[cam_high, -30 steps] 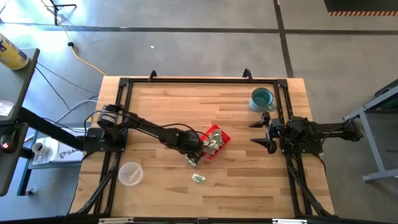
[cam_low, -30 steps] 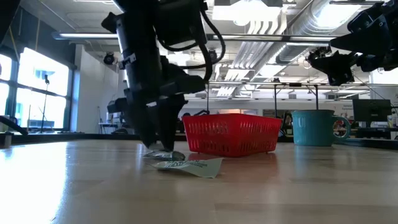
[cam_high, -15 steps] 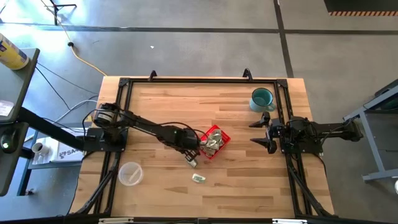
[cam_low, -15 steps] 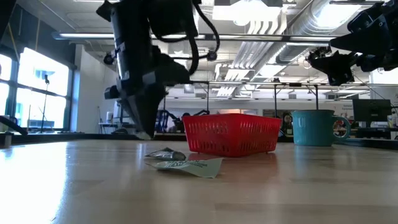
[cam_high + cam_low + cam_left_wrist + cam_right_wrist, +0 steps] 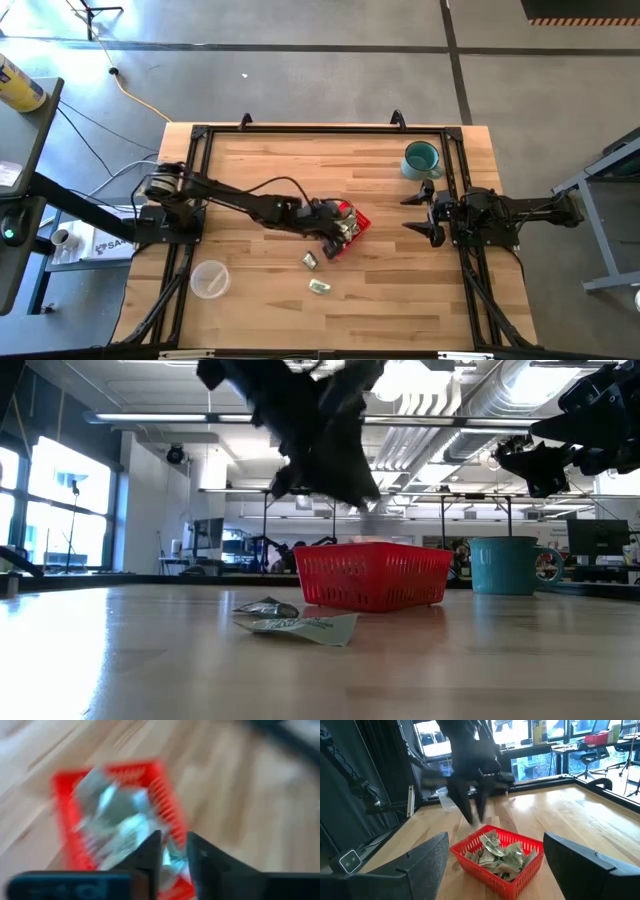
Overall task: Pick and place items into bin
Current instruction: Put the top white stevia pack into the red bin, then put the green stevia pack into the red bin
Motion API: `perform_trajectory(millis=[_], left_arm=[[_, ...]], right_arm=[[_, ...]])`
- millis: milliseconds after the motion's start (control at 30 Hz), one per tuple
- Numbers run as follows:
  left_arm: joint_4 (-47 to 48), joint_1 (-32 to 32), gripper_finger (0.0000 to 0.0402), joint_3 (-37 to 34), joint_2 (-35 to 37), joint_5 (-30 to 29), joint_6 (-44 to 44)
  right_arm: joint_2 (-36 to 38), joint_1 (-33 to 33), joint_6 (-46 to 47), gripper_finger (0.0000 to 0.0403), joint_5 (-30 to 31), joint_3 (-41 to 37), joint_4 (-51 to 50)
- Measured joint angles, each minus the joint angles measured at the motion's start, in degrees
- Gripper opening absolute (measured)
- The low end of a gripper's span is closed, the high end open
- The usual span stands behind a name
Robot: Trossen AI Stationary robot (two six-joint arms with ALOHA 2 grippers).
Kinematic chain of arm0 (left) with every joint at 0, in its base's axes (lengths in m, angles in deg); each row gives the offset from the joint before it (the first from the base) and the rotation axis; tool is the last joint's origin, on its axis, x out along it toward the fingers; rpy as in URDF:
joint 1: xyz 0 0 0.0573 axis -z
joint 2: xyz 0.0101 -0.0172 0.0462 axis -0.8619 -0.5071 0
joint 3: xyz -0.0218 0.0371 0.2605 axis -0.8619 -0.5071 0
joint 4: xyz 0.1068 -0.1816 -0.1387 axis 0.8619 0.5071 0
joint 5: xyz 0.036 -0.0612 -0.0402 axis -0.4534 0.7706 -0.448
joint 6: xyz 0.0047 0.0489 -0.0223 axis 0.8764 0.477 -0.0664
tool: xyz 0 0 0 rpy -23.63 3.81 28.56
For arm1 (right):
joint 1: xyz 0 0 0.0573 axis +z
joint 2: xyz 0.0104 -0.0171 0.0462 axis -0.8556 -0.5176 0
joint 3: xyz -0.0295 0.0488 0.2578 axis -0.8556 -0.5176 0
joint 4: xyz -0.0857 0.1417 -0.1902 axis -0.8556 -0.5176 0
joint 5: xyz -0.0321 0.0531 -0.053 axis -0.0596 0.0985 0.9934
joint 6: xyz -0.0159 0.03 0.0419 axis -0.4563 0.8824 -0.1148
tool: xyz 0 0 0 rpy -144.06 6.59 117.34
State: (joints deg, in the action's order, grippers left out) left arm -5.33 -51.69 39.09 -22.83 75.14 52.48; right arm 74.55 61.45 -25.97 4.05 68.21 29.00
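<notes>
Left arm stretches from the table's left edge toward its middle, its gripper (image 5: 340, 232) raised with fingers seemingly narrowly parted. Right gripper (image 5: 418, 212) waits open near the right edge.

Teal mug (image 5: 421, 159) near the table's far right corner, clear plastic cup (image 5: 210, 279) near the front left edge, wooden table (image 5: 260, 170), yellow cable (image 5: 135, 95) on the floor

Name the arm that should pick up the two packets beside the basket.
Left. The left gripper hangs over the red basket, right beside the two loose packets; the right gripper waits open at the table's right edge.
</notes>
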Motion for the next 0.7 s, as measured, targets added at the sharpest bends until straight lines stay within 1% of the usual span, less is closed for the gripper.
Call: perform_trajectory(millis=[167,200,267,333,400,467,533,700], left_arm=[[3.2,-1.0,0.021,-0.2,-1.6,-0.3,-3.3],[3.9,-1.0,0.0226,-0.2,-1.6,0.7,-3.3],[7.9,-0.7,0.0253,-0.2,-0.2,4.5,-2.7],[10.6,0.8,0.0272,-0.1,1.9,8.0,0.4],[15.7,3.3,0.0282,0.1,3.4,8.6,6.3],[20.1,5.6,0.0285,-0.1,3.6,7.5,10.9],[23.1,6.5,0.0285,-0.2,3.5,7.2,16.2],[23.5,6.0,0.027,-0.2,1.8,6.7,32.0]], right_arm=[[-0.3,0.0,0.0,0.0314,0.0,0.0,0.1],[-0.3,0.0,0.0,0.0314,0.0,0.0,0.1],[-0.4,0.0,0.0,0.0314,0.0,0.0,0.1],[-0.4,0.0,0.0,0.0314,0.0,0.0,-0.1],[-0.4,0.0,0.0,0.0314,0.0,0.0,-0.1],[-0.3,0.0,0.0,0.0314,0.0,0.0,-0.2],[-0.4,0.0,0.0,0.0314,0.0,0.0,-0.1],[-0.4,0.0,0.0,0.0314,0.0,0.0,-0.2]])
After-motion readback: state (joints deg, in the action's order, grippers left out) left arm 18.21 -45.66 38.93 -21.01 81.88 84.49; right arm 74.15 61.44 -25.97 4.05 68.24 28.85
